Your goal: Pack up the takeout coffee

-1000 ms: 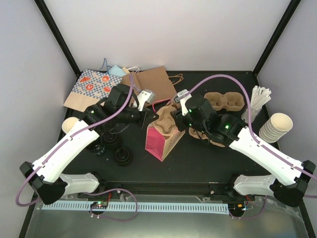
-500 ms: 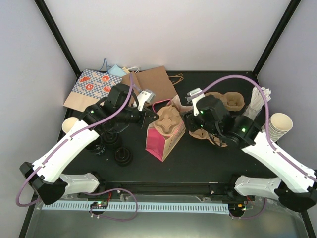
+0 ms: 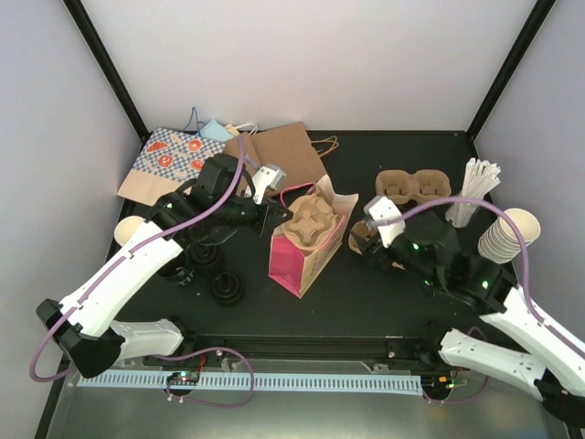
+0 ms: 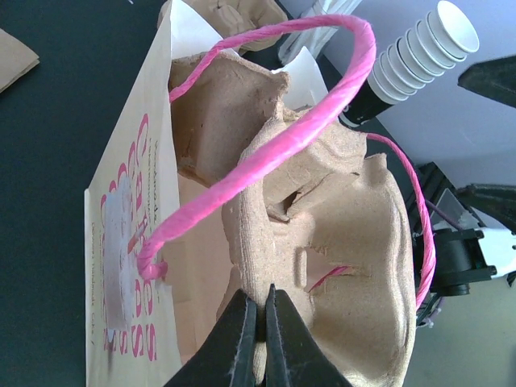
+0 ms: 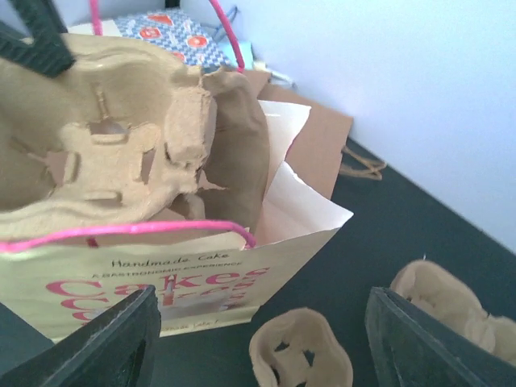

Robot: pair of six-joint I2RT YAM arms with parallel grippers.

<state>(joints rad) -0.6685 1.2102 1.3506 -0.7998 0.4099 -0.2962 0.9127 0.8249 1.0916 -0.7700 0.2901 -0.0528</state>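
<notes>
Right end effector (image 3: 364,243) withdrawn from bag (image 3: 294,261), jaws apart, left end effector (image 4: 256,322) pinching pulp carrier (image 4: 339,218)

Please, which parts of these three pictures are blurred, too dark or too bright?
Top external view: even light, sharp, only soft shadows; the black lid stacks nearly vanish against the black table. Left wrist view: the pink handle is sharp, the stacked cups behind bright but readable. Right wrist view: its own jaws, at the bottom corners, are dark and soft-edged; the cup carrier is clear.
</notes>
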